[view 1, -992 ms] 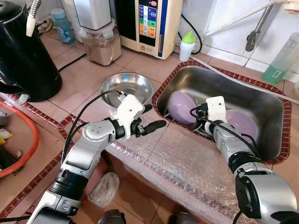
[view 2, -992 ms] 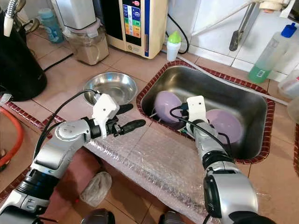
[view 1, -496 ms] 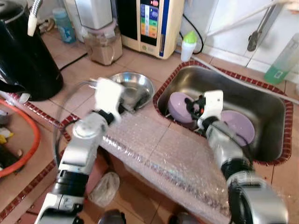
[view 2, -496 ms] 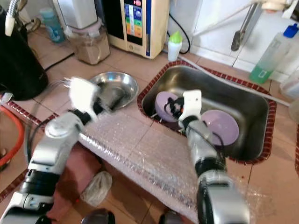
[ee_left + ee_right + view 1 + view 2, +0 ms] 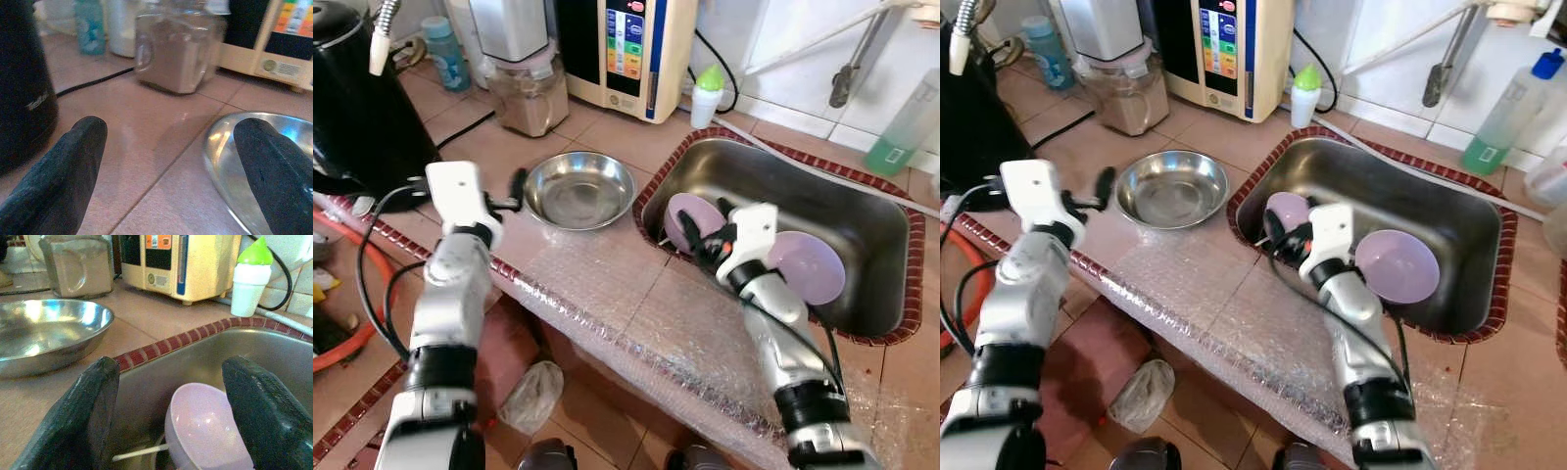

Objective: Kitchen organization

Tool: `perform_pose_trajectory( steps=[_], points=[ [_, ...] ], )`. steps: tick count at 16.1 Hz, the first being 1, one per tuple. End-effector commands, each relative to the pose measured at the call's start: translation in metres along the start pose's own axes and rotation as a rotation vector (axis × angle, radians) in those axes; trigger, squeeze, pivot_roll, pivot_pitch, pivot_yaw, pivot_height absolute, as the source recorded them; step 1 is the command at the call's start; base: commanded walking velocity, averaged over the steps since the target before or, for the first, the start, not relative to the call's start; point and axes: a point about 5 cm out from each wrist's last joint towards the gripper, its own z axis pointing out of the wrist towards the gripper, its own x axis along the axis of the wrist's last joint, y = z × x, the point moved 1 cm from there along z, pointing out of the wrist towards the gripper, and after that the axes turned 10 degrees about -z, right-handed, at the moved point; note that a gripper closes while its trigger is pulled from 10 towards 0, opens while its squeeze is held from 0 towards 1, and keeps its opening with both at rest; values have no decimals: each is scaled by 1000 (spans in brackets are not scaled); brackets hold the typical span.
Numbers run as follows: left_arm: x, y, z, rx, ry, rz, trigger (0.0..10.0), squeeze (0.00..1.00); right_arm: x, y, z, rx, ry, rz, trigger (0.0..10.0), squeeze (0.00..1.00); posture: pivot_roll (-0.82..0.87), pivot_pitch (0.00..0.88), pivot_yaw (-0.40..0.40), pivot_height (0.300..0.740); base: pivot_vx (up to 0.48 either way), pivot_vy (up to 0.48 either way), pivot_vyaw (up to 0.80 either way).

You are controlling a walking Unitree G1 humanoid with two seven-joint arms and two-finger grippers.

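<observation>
Right arm covering part of purple bowl (image 5: 688, 217) in sink (image 5: 862, 211). Black kettle (image 5: 357, 108) running off frame edge. Faucet (image 5: 854, 54) top cropped.

Silver arms, white wrist boxes, black cables, black fingers (image 5: 58, 171)

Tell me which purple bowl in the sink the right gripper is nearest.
The purple bowl at the sink's left end, right before the open right gripper; the other bowl lies farther right.

On the worktop (image 5: 607, 127) the bowl (image 5: 579, 189) sits at nine o'clock of the sink (image 5: 862, 211); two purple bowls lie in the sink; jar (image 5: 526, 93) at the bowl's eleven o'clock.
</observation>
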Motion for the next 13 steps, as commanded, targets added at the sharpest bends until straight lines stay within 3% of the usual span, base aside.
perform_pose_trajectory(
  steps=[1, 2, 3, 5, 7, 8, 9, 10, 12, 13],
  points=[
    [-4, -1, 4, 16, -41, -54, 10000, 145, 6, 0, 0, 13, 15, -13, 10000, 0, 12, 34, 16, 740, 0, 0, 0],
    [-11, -1, 8, 32, -98, -119, 10000, 0, 7, 1, -2, 14, 12, -10, 10000, 0, 7, 35, 17, 740, 0, 0, 0],
    [-14, -2, 10, 41, -123, -147, 10000, 0, 8, 1, -3, 16, 8, -9, 10000, 0, 4, 35, 18, 740, 0, 0, 0],
    [-20, 7, 20, 3, -199, -287, 10000, 0, 12, -3, -5, 44, 2, -18, 10000, 0, -2, 35, 21, 740, 0, 0, 0],
    [-18, 14, 25, -25, -207, -307, 10000, 0, 12, -5, -6, 57, -1, -15, 10000, 0, -3, 36, 23, 740, 0, 0, 0],
    [-22, 19, 26, -37, -241, -311, 9216, 0, 12, -9, -6, 70, -6, -17, 10000, 0, -3, 37, 24, 740, 0, 0, 0],
    [-26, 20, 26, -41, -277, -316, 1020, 0, 13, -11, -6, 83, -8, -18, 10000, 0, -2, 41, 26, 740, 0, 0, 0],
    [-30, 22, 25, -48, -319, -322, 0, 0, 14, -14, -5, 97, -8, -23, 10000, 0, -2, 41, 28, 740, 0, 0, 0],
    [-35, 23, 23, -62, -373, -346, 0, 0, 18, -17, -5, 122, 19, -8, 10000, 0, 1, 42, 31, 740, 0, 0, 0],
    [-37, 21, 22, -71, -393, -350, 0, 0, 23, -23, -7, 195, 51, 46, 10000, 0, 3, 41, 35, 740, 0, 0, 0]
  ],
)
